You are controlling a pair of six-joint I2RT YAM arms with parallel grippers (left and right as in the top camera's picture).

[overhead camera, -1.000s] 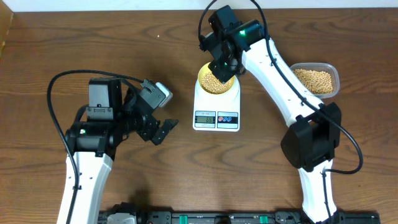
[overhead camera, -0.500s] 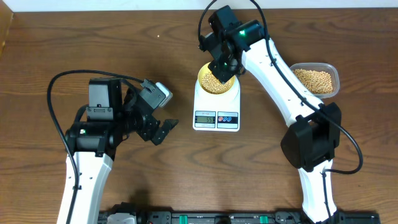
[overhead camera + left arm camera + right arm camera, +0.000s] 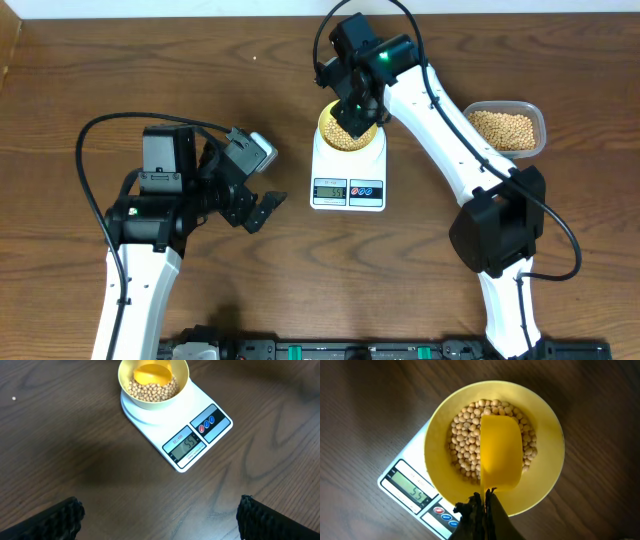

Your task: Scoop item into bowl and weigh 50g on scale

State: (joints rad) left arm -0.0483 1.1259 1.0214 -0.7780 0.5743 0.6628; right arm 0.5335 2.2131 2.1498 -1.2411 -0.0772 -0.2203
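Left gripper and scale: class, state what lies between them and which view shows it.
Only bare wooden table lies between the left gripper and the scale, as the overhead and left wrist views both show.

Wooden table (image 3: pixel 200 80); clear tub (image 3: pixel 543 130) at 2 o'clock; yellow scoop (image 3: pixel 501 452) at 12 o'clock; black rail (image 3: pixel 330 351) along the 6 o'clock edge.
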